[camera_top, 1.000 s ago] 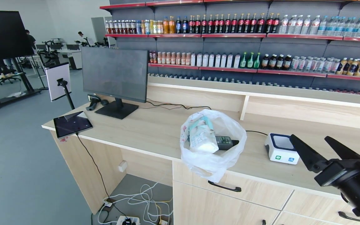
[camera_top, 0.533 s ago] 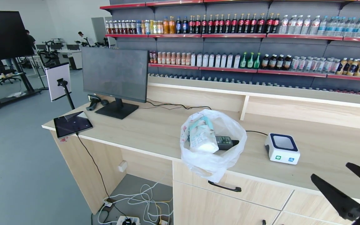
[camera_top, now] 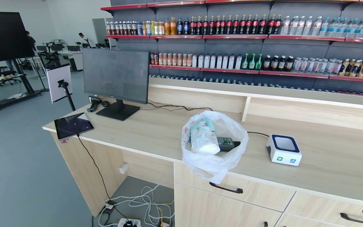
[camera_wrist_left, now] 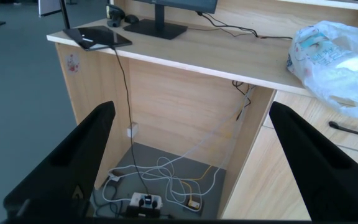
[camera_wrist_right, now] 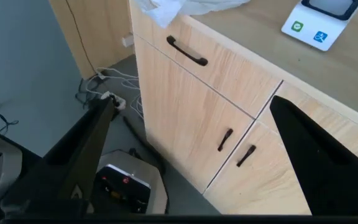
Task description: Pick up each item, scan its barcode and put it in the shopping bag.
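Left gripper [camera_wrist_left: 191, 109]: my fingers spread wide and holding nothing, raised in front of the counter [camera_top: 156, 132], over the floor cables.
Right gripper [camera_wrist_right: 191, 102]: also spread wide and holding nothing, raised in front of the counter.
Shopping bag [camera_top: 213, 168]: sits on the counter at its front edge, just left of the white scanner [camera_top: 284, 149], with its lower wall sagging over the edge above a drawer handle.
Bag contents: a pale soft pack [camera_top: 202, 138] and a dark item [camera_top: 227, 143], touching.
Handling: I judge the bag thin, limp and slippery, so I would pinch it at the rim. The pack looks light and squashy (best gripped across its narrow sides).
Pointing: the bag's mouth faces up. The pack's long axis stands nearly upright, leaning. The dark item lies flat, with its long axis pointing toward the scanner.
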Tool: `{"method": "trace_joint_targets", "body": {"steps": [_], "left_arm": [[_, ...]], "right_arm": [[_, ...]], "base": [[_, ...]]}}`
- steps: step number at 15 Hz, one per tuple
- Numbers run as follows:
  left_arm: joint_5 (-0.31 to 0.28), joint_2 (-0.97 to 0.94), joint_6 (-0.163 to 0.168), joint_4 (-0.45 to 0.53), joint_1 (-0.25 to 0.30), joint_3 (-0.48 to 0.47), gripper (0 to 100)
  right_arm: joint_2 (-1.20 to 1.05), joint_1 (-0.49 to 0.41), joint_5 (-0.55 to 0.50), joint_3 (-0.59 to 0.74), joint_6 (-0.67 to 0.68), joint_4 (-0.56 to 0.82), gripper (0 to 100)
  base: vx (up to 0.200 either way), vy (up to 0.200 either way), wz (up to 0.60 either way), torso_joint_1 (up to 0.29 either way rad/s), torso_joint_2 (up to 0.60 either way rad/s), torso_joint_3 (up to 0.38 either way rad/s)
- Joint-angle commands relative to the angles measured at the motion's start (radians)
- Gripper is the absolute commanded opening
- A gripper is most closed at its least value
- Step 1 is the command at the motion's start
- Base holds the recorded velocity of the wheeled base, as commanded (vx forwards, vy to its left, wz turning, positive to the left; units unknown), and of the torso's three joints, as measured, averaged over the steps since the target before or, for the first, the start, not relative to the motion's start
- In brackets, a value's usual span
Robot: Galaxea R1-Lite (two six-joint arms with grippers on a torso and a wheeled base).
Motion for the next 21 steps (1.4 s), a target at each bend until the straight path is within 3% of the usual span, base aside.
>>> {"method": "trace_joint_targets", "body": {"steps": [1, 2, 3, 4, 7, 9, 11, 21], "left_arm": [[0.000, 0.000, 0.001, 0.000, -0.001, 0.000, 100], [0.000, 0.000, 0.001, 0.000, -0.001, 0.000, 100], [0.000, 0.000, 0.001, 0.000, -0.001, 0.000, 100], [0.000, 0.000, 0.000, 0.000, -0.001, 0.000, 100], [0.000, 0.000, -0.006, 0.000, 0.001, 0.000, 100], [0.000, 0.000, -0.005, 0.000, -0.001, 0.000, 100], [0.000, 0.000, -0.002, 0.000, -0.001, 0.000, 100], [0.000, 0.000, -0.003, 0.000, -0.001, 0.000, 100]], "right_arm": [[-0.039, -0.116, -0.044, -0.003, 0.038, 0.001, 100], [0.001, -0.268, -0.044, -0.003, 0.044, 0.001, 100], [0.024, -0.351, -0.005, -0.003, 0.042, 0.004, 100], [0.021, -0.375, 0.038, -0.003, 0.025, 0.004, 100], [-0.108, -0.458, -0.015, -0.004, 0.059, 0.004, 100], [-0.170, -0.478, 0.000, -0.001, 0.081, 0.003, 100], [-0.188, -0.487, 0.041, 0.054, 0.050, -0.096, 100], [-0.188, -0.487, 0.052, 0.054, 0.048, -0.083, 100]], "base": [[0.000, 0.000, 0.00, 0.000, 0.00, 0.000], [0.000, 0.000, 0.00, 0.000, 0.00, 0.000], [0.000, 0.000, 0.00, 0.000, 0.00, 0.000], [0.000, 0.000, 0.00, 0.000, 0.00, 0.000], [0.000, 0.000, 0.00, 0.000, 0.00, 0.000], [0.000, 0.000, 0.00, 0.000, 0.00, 0.000], [0.000, 0.000, 0.00, 0.000, 0.00, 0.000], [0.000, 0.000, 0.00, 0.000, 0.00, 0.000]]}}
